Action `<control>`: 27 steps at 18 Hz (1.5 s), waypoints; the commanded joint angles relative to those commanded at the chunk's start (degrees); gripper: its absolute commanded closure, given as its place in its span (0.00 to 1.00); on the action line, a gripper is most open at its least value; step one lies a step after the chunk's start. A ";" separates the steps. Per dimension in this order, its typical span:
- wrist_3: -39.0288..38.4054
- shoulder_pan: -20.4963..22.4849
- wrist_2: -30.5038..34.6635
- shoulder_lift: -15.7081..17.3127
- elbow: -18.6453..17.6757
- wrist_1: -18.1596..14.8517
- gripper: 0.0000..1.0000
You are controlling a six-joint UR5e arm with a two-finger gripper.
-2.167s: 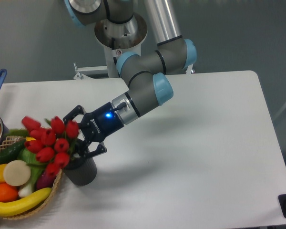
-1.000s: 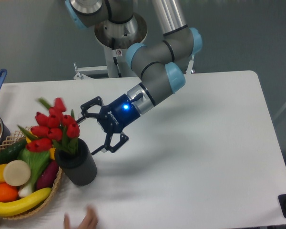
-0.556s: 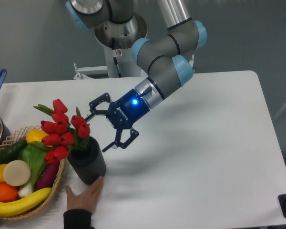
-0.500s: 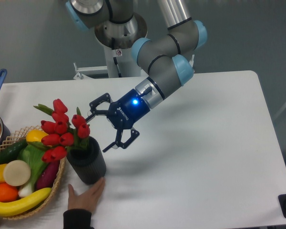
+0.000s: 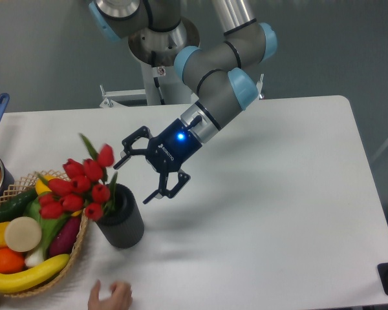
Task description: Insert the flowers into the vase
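Camera view from the front of a white table: the robot arm's gripper hangs just right of the flowers, its two black fingers spread wide with nothing between them. The red tulip bunch stands with its stems inside the dark ribbed vase, leaning left over a wicker basket of fruit and vegetables. A human hand shows at the bottom edge, below the vase and apart from it.
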 joint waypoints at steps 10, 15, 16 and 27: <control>-0.35 10.28 14.77 0.80 5.18 -0.17 0.00; 0.09 15.47 28.54 -1.22 10.98 -0.26 0.00; 0.17 15.65 31.80 -1.84 11.60 -0.18 0.00; 3.34 15.83 58.35 -10.19 18.81 -1.32 0.00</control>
